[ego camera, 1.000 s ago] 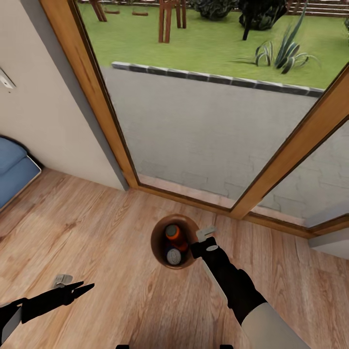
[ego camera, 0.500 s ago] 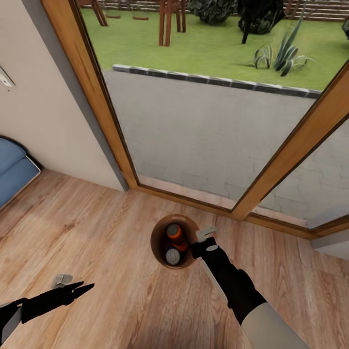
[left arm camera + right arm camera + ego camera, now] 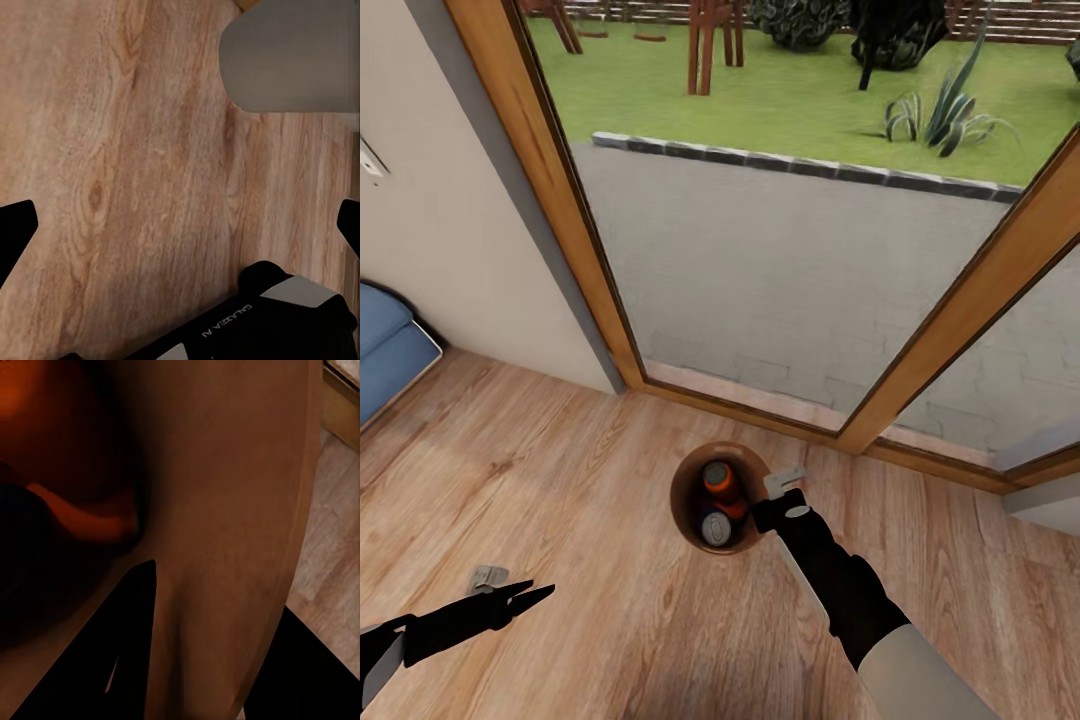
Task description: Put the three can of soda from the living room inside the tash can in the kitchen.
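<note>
Trash can (image 3: pixel 686 512): held off the wood plank floor (image 3: pixel 590 470) in front of the wood-framed glass doors (image 3: pixel 800 270) — glossy brown inside.
Cans: an orange soda can (image 3: pixel 717 479) and a dark can with a silvery top (image 3: pixel 712 527) stand inside it.
Right gripper (image 3: pixel 763 512): clamped on the bin's right rim, one finger (image 3: pixel 124 641) inside the wall.
Left gripper (image 3: pixel 532 597): low at near left, fingers spread wide, holding nothing.
Blue sofa (image 3: pixel 385 350): far left edge.
</note>
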Controlling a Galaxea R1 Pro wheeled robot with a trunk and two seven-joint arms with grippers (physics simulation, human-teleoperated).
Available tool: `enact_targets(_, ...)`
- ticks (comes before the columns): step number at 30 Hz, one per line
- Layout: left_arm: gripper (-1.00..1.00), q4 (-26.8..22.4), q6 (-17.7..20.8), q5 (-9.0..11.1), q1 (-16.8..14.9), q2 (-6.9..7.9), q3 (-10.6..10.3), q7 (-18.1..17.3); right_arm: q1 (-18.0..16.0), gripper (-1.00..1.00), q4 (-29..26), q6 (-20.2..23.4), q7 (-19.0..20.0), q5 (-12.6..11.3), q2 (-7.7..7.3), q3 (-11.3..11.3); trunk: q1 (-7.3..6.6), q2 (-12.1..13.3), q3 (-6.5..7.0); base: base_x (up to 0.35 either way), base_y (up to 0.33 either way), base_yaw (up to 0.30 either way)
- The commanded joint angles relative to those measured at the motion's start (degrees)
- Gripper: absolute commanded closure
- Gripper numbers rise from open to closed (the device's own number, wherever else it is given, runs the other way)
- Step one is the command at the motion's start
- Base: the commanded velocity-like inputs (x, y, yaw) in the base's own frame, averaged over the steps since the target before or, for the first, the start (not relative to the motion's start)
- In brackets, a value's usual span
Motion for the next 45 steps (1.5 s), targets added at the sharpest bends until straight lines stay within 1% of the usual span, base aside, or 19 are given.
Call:
enact_targets(1, -1.00, -0.03, -0.01, 0.00, 0.00, 0.01, 0.00, -0.12, -0.02, 1.00, -0.03, -0.07, 0.01, -0.25, 0.01, 0.05, 0.00, 0.00, 0.00, 0.000, 0.000, 0.000)
enact_targets(3, -1.00, -0.12, -0.02, 0.01, 0.00, 0.07, 0.00, -0.37, -0.02, 1.00, -0.02, -0.07, 0.06, -0.25, 0.02, 0.03, 0.00, 0.00, 0.00, 0.000, 0.000, 0.000)
enact_targets(6, -1.00, -1.58, -0.03, 0.05, 0.00, 0.18, -0.02, -0.62, -0.03, 1.00, -0.05, -0.17, 2.22, -0.15, 0.01, 0.00, 0.00, 0.00, 0.00, 0.000, 0.000, 0.000)
enact_targets(8, -1.00, -2.09, -0.03, 0.07, 0.00, 0.19, -0.01, -0.67, -0.06, 1.00, -0.11, -0.62, 3.03, -0.11, 0.01, 0.01, 0.44, -0.80, -0.35, 0.000, 0.000, 0.000)
enact_targets(9, -1.00, -2.22, -0.03, 0.07, 0.00, 0.18, -0.01, -0.69, -0.07, 1.00, -0.14, -1.00, 3.20, -0.10, -0.01, -0.01, 0.66, -1.20, -0.53, 0.000, 0.000, 0.000)
enact_targets(11, -1.00, -2.55, -0.02, 0.08, 0.00, 0.19, 0.00, -0.74, -0.09, 1.00, -0.23, -3.67, 3.65, -0.08, 0.01, 0.01, 0.88, -1.61, -0.71, 0.000, 0.000, 0.000)
enact_targets(14, -1.00, -2.67, 0.03, 0.11, 0.01, 0.17, 0.00, -0.76, -0.10, 1.00, -0.26, -4.86, 3.80, -0.08, 0.01, 0.02, 0.88, -1.61, -0.71, 0.000, 0.000, 0.000)
enact_targets(18, -1.00, -2.71, 0.05, 0.15, 0.00, 0.16, 0.00, -0.77, -0.11, 1.00, -0.27, -5.24, 3.85, -0.07, 0.02, 0.02, 0.88, -1.61, -0.71, 0.000, 0.000, 0.000)
enact_targets(23, -1.00, -2.72, 0.05, 0.16, 0.00, 0.14, 0.00, -1.22, -0.11, 1.00, -0.23, -5.40, 3.87, -0.14, 0.02, 0.08, 1.97, -3.61, -1.61, 0.000, 0.000, 0.000)
enact_targets(29, -1.00, -2.72, 0.05, 0.10, 0.00, 0.16, 0.00, -3.63, -0.09, 1.00, -0.20, -5.43, 3.91, -0.16, 0.02, 0.25, 3.29, -6.02, -2.69, 0.000, 0.000, 0.000)
enact_targets(30, -1.00, -2.72, 0.05, 0.09, 0.00, 0.16, 0.00, -4.19, -0.10, 1.00, -0.19, -5.46, 3.95, -0.16, 0.02, 0.27, 3.29, -6.02, -2.69, 0.000, 0.000, 0.000)
enact_targets(38, -1.00, -2.73, 0.05, 0.08, 0.00, 0.14, 0.00, -4.37, -0.11, 1.00, -0.19, -5.49, 4.05, -0.22, 0.02, 0.22, 3.29, -6.02, -2.69, 0.000, 0.000, 0.000)
enact_targets(39, -1.00, -2.73, 0.05, 0.08, 0.00, 0.14, 0.00, -4.37, -0.11, 1.00, -0.19, -5.50, 4.17, -0.23, 0.02, 0.21, 3.29, -6.02, -2.69, 0.000, 0.000, 0.000)
enact_targets(40, -1.00, -2.73, 0.05, 0.08, 0.00, 0.14, 0.00, -4.37, -0.11, 1.00, -0.19, -5.51, 5.45, -0.24, 0.02, 0.15, 3.51, -6.42, -2.87, 0.000, 0.000, 0.000)
enact_targets(42, -1.00, -2.73, 0.05, 0.08, 0.00, 0.14, 0.00, -4.37, -0.10, 1.00, -0.19, -5.52, 6.37, -0.20, 0.03, 0.09, 3.95, -7.22, -3.23, 0.000, 0.000, 0.000)
enact_targets(45, -1.00, -2.73, 0.05, 0.12, 0.00, 0.14, 0.00, -4.37, -0.11, 1.00, -0.19, -5.51, 6.97, -0.18, 0.02, 0.05, 4.61, -8.42, -3.77, 0.000, 0.000, 0.000)
